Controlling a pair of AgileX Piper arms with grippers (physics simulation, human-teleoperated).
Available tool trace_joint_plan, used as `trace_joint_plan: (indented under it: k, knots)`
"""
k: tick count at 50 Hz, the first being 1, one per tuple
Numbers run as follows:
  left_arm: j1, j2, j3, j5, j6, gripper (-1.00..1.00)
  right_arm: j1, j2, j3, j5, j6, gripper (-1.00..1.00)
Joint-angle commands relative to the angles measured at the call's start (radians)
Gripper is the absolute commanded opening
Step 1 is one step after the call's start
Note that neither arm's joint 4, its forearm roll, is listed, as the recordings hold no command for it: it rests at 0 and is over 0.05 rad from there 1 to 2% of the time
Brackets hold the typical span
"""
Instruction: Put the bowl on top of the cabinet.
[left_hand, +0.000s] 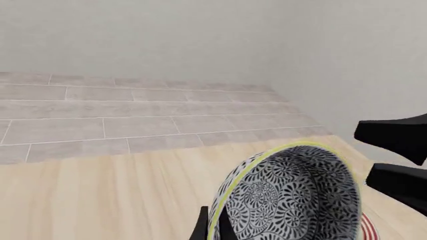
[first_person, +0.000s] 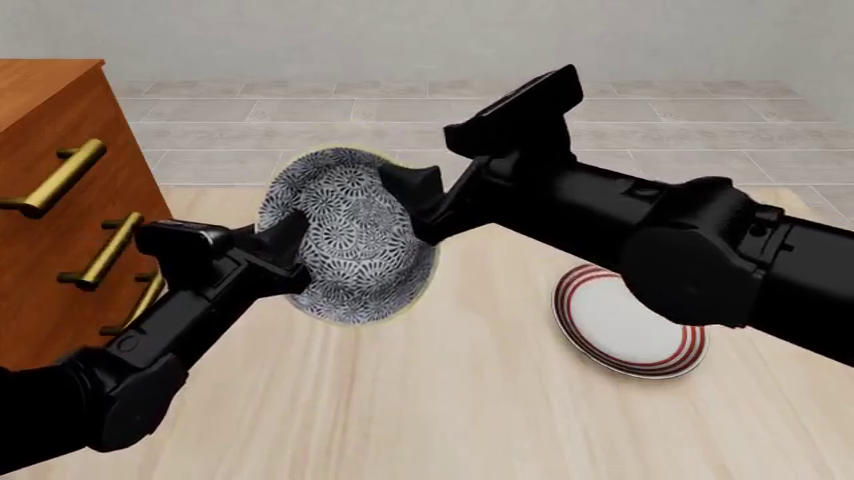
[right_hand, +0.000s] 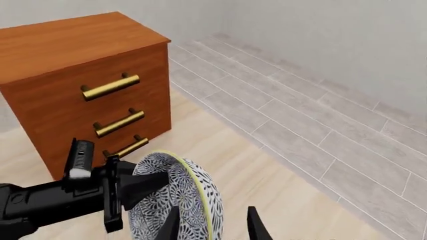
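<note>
bowl (first_person: 344, 235), tilted (airborne), between both tools

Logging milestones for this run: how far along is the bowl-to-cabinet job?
Done: the bowl is lifted off the table, tilted on edge. In hand: the left gripper and the right gripper both sit at its rim, like a handover. Left: carry it to the cabinet top, which is bare where visible.

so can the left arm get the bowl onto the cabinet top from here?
Probably yes. The cabinet stands at the left gripper's own side with nothing between, but the right gripper also pinches the bowl's rim and likely must let go first.
</note>
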Motion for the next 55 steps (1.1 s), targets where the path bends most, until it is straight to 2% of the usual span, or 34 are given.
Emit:
trace_joint_plan:
  k: [1,9,10,12,15,17,19,21,28,30,32,34,35,41,43,44,46,55]
  knots:
    - [0.012,-0.010,-0.025,0.035,0.014,-1.00,-0.003,-0.057,0.054,-0.019,0.013,1.00]
    - [0.016,-0.003,-0.041,0.056,0.012,-1.00,0.004,-0.087,0.087,-0.049,0.015,1.00]
    - [0.017,0.002,-0.051,0.072,0.017,-1.00,0.010,-0.102,0.100,-0.066,-0.009,1.00]
    - [0.015,-0.002,-0.052,0.073,0.018,-1.00,-0.007,-0.113,0.107,-0.073,-0.016,1.00]
    - [0.012,0.002,-0.062,0.086,0.021,-1.00,0.001,-0.127,0.114,-0.081,-0.002,1.00]
    - [0.012,0.005,-0.072,0.100,0.025,-1.00,0.004,-0.142,0.125,-0.092,-0.015,1.00]
    - [0.031,0.037,-0.107,0.157,0.029,-1.00,0.006,-0.152,0.131,-0.094,-0.014,1.00]
    - [0.023,0.015,-0.103,0.155,0.029,-1.00,0.006,-0.159,0.136,-0.099,-0.009,1.00]
    - [0.015,-0.022,-0.149,0.248,0.046,-1.00,0.014,-0.187,0.174,-0.129,-0.007,1.00]
    - [0.014,-0.026,-0.159,0.266,0.051,-1.00,0.024,-0.203,0.192,-0.155,-0.003,1.00]
    - [0.021,-0.011,-0.178,0.294,0.083,-1.00,0.026,-0.221,0.218,-0.190,-0.025,1.00]
    - [0.016,-0.017,-0.177,0.296,0.069,-1.00,0.039,-0.238,0.231,-0.204,-0.020,1.00]
    - [0.014,-0.015,-0.182,0.305,0.074,-1.00,0.041,-0.247,0.233,-0.204,-0.006,1.00]
    - [0.014,-0.006,-0.195,0.324,0.075,-1.00,0.043,-0.277,0.246,-0.216,-0.005,1.00]
    - [0.000,0.005,-0.210,0.346,0.060,-1.00,0.050,-0.283,0.250,-0.221,-0.034,1.00]
    - [0.012,0.008,-0.218,0.363,0.092,-1.00,0.051,-0.293,0.256,-0.228,-0.053,1.00]
    - [0.010,-0.001,-0.224,0.377,0.097,-1.00,0.049,-0.301,0.246,-0.213,-0.034,1.00]
    - [0.028,-0.042,-0.251,0.451,0.116,-1.00,0.032,-0.360,0.231,-0.192,-0.029,1.00]
